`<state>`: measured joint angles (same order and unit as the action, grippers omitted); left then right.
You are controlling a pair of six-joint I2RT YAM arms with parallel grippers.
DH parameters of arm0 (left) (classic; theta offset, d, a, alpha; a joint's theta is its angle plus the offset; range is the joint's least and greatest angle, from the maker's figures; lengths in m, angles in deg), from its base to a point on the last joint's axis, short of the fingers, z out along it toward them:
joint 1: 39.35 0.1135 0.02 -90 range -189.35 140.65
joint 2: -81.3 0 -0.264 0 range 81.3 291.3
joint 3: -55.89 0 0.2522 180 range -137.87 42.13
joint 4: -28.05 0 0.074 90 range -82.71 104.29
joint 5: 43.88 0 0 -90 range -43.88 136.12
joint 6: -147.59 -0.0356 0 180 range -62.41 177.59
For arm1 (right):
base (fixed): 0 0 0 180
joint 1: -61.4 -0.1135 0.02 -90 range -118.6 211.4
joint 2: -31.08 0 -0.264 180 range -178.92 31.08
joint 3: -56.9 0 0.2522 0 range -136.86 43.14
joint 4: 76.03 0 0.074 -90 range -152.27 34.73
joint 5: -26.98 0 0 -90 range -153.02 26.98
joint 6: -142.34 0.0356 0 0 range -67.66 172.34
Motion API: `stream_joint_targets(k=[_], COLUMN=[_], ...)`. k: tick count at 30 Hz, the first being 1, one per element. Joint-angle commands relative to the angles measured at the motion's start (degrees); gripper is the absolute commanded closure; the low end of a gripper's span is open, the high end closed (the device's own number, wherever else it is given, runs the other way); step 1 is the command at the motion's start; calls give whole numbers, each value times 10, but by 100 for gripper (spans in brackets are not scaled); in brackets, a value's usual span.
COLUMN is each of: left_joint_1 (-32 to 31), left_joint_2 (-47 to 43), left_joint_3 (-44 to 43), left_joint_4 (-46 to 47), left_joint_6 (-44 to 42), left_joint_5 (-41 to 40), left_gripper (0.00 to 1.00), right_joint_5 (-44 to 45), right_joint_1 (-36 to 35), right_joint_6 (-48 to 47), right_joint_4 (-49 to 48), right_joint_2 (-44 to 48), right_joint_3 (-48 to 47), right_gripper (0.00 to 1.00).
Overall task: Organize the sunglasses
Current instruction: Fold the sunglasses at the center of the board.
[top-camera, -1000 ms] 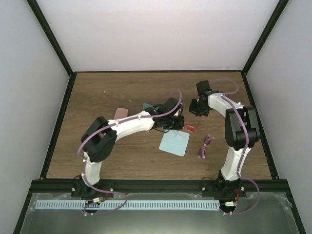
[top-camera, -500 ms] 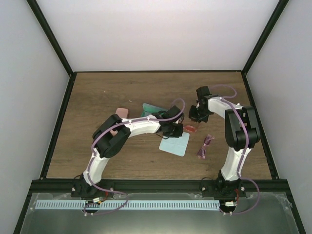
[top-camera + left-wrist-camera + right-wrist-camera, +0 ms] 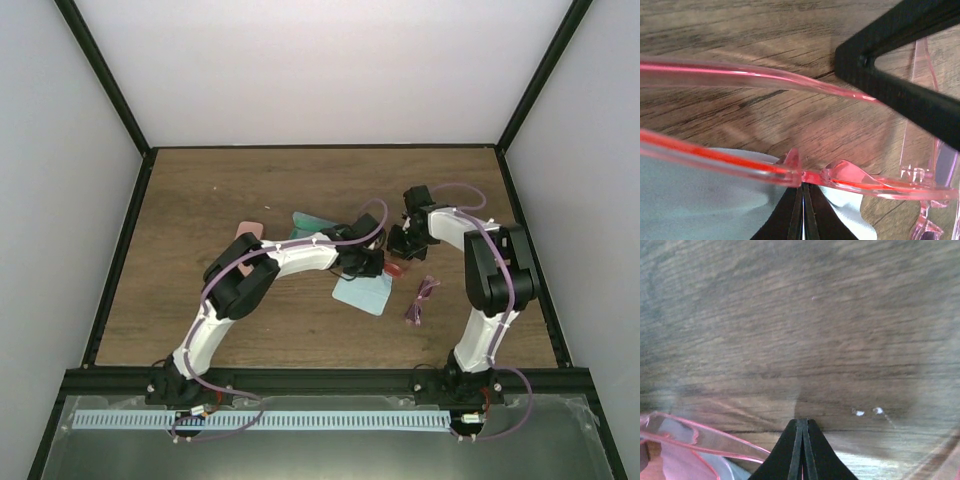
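The red sunglasses (image 3: 396,268) lie on the wood by the cloth's far right corner. In the left wrist view their red frame (image 3: 740,167) runs right across my fingertips. My left gripper (image 3: 371,263) is shut, its tips (image 3: 803,189) against the frame's bridge, nothing between the jaws. My right gripper (image 3: 404,243) is shut and low just behind the red pair. Its black finger (image 3: 900,90) touches one thin red arm. The red pair shows at the lower left of the right wrist view (image 3: 685,440). The pinkish-purple sunglasses (image 3: 420,298) lie folded to the right, apart from both grippers.
A pale blue cloth (image 3: 360,294) lies under and in front of my left gripper. A pink case (image 3: 247,232) and a blue-grey case (image 3: 306,220) lie left of it, behind my left arm. Black frame posts border the table.
My left gripper has come down to the red sunglasses. My right gripper has come down and nearer toward the same pair. The purple pair has not moved.
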<state>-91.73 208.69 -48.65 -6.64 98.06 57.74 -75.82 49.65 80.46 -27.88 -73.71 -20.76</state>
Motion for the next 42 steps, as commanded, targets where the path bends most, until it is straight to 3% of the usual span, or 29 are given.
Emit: stream_joint_targets(k=[1,14,31,42], left_joint_1=[-2,2,2,1], left_joint_2=[31,37,25,-22], left_joint_3=[-15,-22,5,64], left_joint_4=[-15,-20,-21,-54], left_joint_6=[0,1,-2,-59], left_joint_5=[-13,-17,-14,-39], left_gripper=[96,96,96,96], right_joint_5=[-24,-72,31,17], right_joint_1=[-10,-12,-13,-13], right_joint_6=[3,-11,27,72], right_joint_4=[-1,0,38,99], right_joint_2=[16,63,135,315], right_joint_3=[23,71,4,146], right_gripper=[99,99,99,91])
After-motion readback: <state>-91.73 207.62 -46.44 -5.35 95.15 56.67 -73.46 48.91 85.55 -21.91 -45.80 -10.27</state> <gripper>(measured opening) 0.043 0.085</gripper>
